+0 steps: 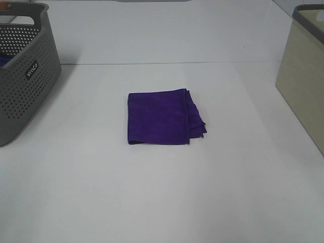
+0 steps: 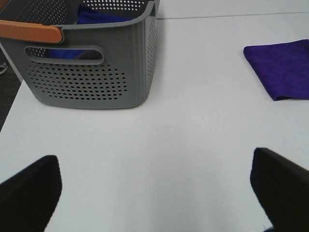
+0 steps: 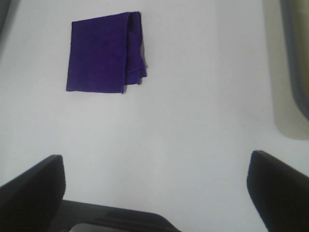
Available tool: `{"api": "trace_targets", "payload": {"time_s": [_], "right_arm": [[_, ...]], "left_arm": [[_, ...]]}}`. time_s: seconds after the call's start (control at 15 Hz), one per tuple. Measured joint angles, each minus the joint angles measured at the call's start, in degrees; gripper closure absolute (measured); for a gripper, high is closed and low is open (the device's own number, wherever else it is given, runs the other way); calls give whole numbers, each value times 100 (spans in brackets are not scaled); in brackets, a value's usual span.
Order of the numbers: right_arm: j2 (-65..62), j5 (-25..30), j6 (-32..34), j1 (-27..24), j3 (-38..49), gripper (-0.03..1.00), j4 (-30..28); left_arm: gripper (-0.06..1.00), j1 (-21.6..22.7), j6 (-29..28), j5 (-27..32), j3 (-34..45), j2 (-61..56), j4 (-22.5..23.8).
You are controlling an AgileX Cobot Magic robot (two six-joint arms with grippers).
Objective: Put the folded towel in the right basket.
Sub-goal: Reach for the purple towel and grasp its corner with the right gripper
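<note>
Right wrist view: right end effector spread wide, empty, short of the folded towel — left end effector likewise.

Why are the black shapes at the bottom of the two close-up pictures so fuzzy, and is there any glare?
Exterior high: soft, even light, the towel casts almost no shadow, no glare. Left wrist: the left gripper is blurred, likely too near the lens, while the grey basket is sharp. Right wrist: the right gripper blurs likewise.

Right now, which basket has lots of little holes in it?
The grey basket on the left. Its walls are dotted with holes, while the beige basket on the right has solid walls.
</note>
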Motion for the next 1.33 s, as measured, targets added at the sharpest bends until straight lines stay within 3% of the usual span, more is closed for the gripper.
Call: {"api": "trace_targets", "payload": {"time_s": [0.27, 0.4, 0.6, 0.67, 0.87, 1.33], "right_arm": [[1324, 46, -493, 0, -52, -1, 1329], [1914, -29, -642, 0, -52, 0, 1725], [2865, -814, -882, 86, -69, 3, 2183], [3592, -1306, -963, 539, -361, 3, 2149], [4618, -1473, -831, 945, -1215, 3, 2034], [6555, -1707, -762, 991, -2498, 3, 1816]], "left_arm": [[-5, 0, 0, 0, 0, 0, 0], [-5, 0, 0, 0, 0, 0, 0], [-5, 0, 0, 0, 0, 0, 0], [-5, 0, 0, 0, 0, 0, 0], [-5, 0, 0, 0, 0, 0, 0], [-5, 0, 0, 0, 0, 0, 0]]}}
